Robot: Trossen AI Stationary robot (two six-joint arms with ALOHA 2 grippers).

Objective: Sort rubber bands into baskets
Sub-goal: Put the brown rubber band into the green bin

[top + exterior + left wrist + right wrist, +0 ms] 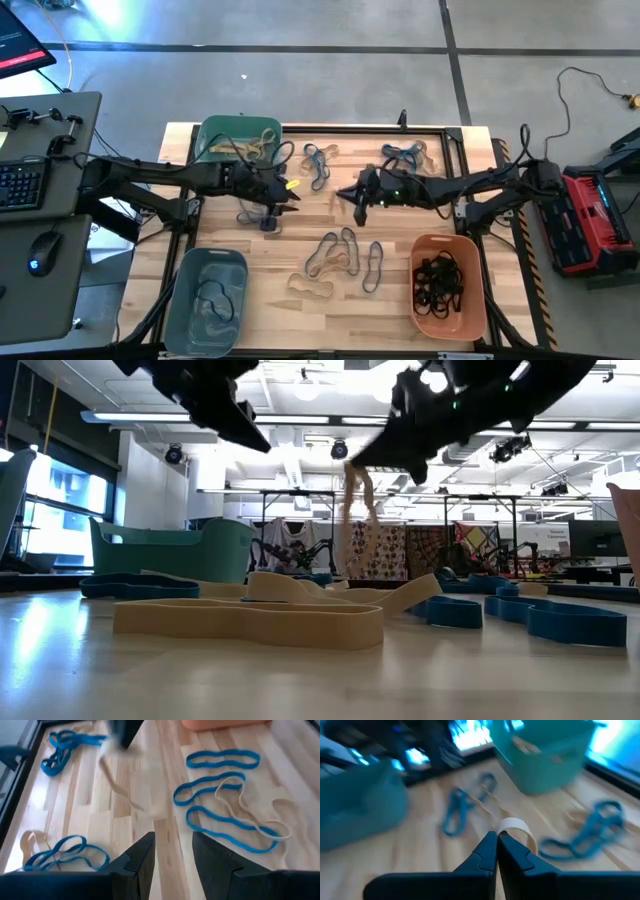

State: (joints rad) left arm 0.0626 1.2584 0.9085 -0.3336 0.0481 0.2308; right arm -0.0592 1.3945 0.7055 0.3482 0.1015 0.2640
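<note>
My right gripper [346, 195] hangs over the middle of the table, shut on a tan rubber band [356, 500] that dangles below it. My left gripper [172, 855] stands open just to its left [287, 196], above the table, with nothing between its fingers. Blue and tan rubber bands [340, 255] lie flat on the wood in the middle, with more blue ones at the far side [318, 160] [405, 155]. The teal-green basket [215, 135] holds tan bands, the grey-blue basket [185, 300] a few bands, and the orange basket [470, 300] black ones. My right gripper pinches the tan band's upper part [514, 826] between its two shut fingertips. The fingers come from the table's right, slanting a little downward. The band hangs slack below them [352, 520], lifted clear of the table.
A black frame [455, 135] edges the table's far and right sides. A keyboard and mouse [40, 250] sit on a grey desk to the left, and a red-and-black case [590, 215] lies on the floor to the right. Bare wood shows between the two grippers.
</note>
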